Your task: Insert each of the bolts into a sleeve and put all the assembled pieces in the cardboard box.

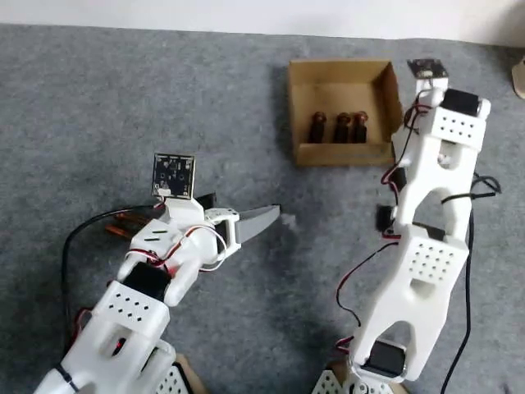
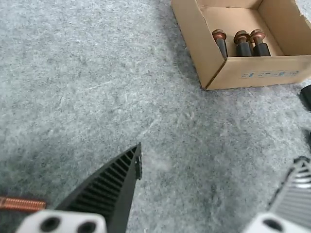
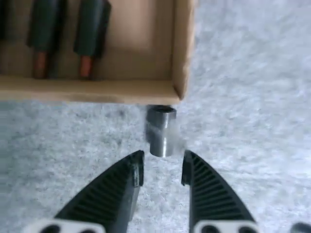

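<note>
Sleeve [image 3: 161, 131] sits on the grey carpet [image 1: 98, 98] just outside a corner of the cardboard box [image 1: 344, 153], and your right gripper [image 3: 163, 167] hangs right over it, claw released, fingertips either side of its near end and not pinching. Three assembled pieces [image 1: 340, 127] lie side by side in the box, against the wall nearest the arms. Your left gripper [image 2: 221, 155] is spread wide and empty above bare carpet, well apart from the box, with a copper bolt [image 2: 19, 204] lying back by its base.
</note>
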